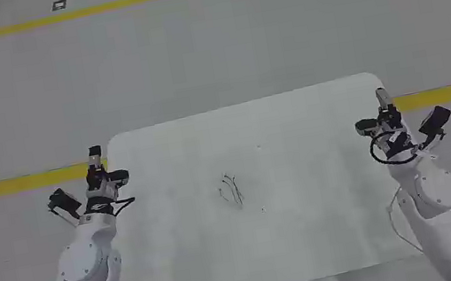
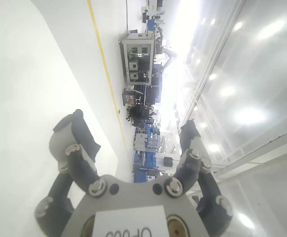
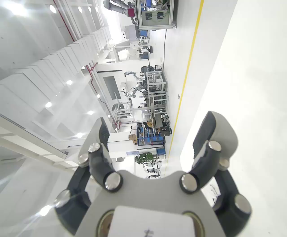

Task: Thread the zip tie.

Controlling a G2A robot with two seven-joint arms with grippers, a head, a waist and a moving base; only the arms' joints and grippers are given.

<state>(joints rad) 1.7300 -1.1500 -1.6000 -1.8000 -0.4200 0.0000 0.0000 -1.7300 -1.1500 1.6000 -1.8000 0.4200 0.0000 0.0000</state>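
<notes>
Thin dark zip ties (image 1: 232, 190) lie loose near the middle of the white table (image 1: 312, 225). My left gripper (image 1: 94, 157) is at the table's left edge, far from the ties, pointing away from me. In its own wrist view the left gripper (image 2: 134, 117) is open with nothing between its fingers. My right gripper (image 1: 383, 100) is at the table's right edge, equally far from the ties. In the right wrist view the right gripper (image 3: 157, 119) is open and holds nothing, and a bit of the zip ties (image 3: 214, 190) shows behind one finger.
The table's rounded far corners (image 1: 118, 140) lie close to both grippers. Grey floor with yellow lines (image 1: 0, 187) surrounds the table. Machines and racks (image 2: 139, 62) stand far off in the room.
</notes>
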